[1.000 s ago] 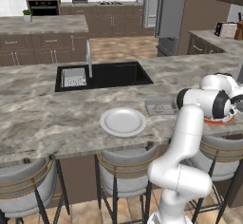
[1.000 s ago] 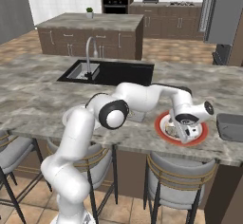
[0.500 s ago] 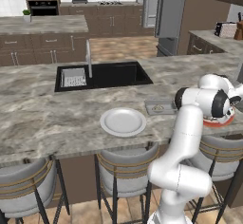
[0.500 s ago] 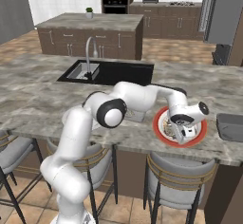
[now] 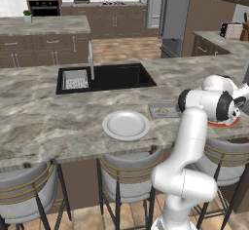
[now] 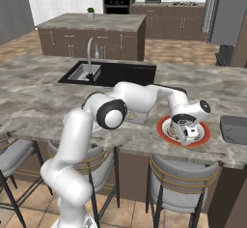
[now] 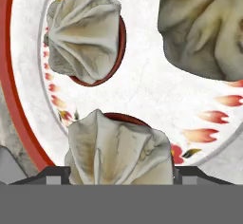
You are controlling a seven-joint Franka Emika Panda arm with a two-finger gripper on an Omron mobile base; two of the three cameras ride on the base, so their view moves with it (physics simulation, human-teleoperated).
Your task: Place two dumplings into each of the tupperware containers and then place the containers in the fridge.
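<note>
Red-rimmed plate under the gripper, on the counter near its front edge. Nearest dumpling squarely between the two fingertips (roundish, no long axis to speak of). Jaws apart, either side of it, not visibly pressing yet. Two more dumplings beyond. Grey container just beside the plate. No brands, labels or writing.
</note>
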